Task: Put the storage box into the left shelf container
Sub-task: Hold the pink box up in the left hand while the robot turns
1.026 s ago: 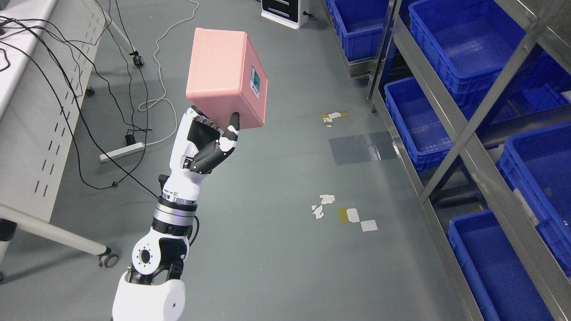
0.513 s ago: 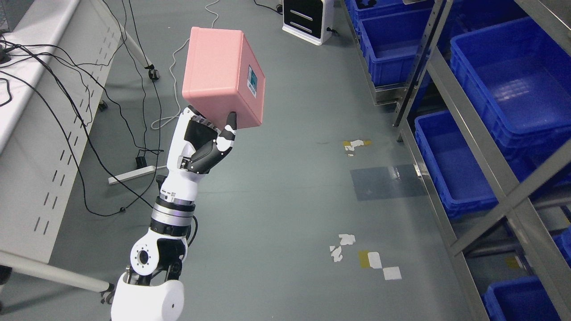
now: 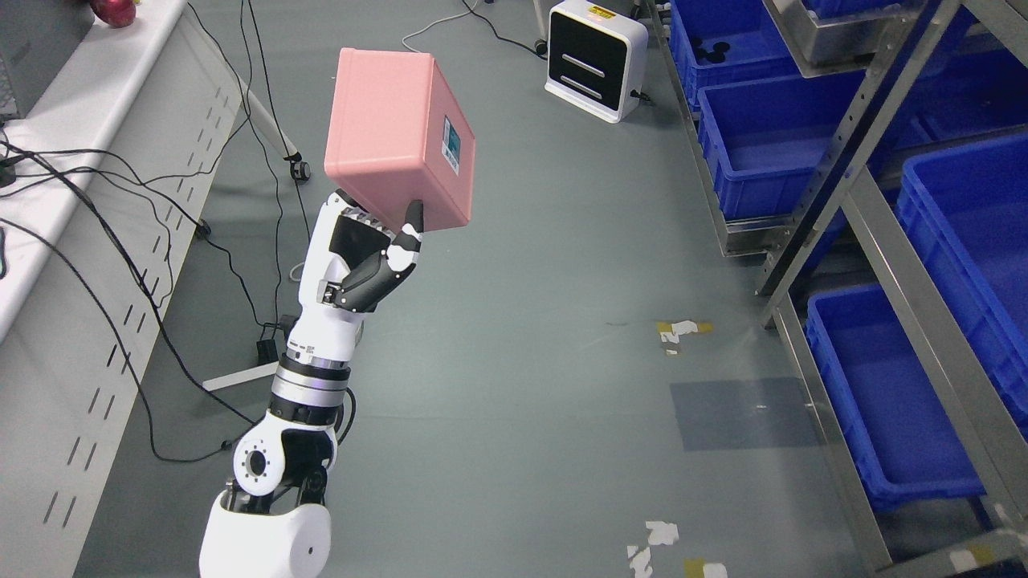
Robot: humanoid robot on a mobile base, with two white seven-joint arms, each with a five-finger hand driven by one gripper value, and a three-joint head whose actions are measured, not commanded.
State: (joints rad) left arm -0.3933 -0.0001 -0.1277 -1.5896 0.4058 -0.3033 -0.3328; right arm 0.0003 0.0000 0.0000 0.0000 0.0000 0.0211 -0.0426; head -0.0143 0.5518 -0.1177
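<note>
While the whole picture has slid down and to the right compared with one second ago, the arm and its load keep the same place in the view, so it is the camera and the base that have moved, not the things on the floor. The left hand (image 3: 365, 257) has the pink storage box (image 3: 397, 148) raised high above the grey floor (image 3: 514, 417), with the fingers closed under its lower edge and the thumb pressed up against its front face; the grip looks the same as before. The box is tilted, one corner pointing down to the hand. The metal shelf (image 3: 883, 233) with its blue containers (image 3: 771, 144) stands along the right side, well apart from the box, and more of its far part shows now. I judge that the robot is travelling or turning along the shelf and the placing itself is not yet begun; which container is meant as the left one I cannot tell. The right hand is not seen. On the side face of the box there is a small label (image 3: 452, 146) in white and teal, but its print is too small to read. The white device (image 3: 594, 56) on the floor carries a small yellow sticker on top, also not readable.
</note>
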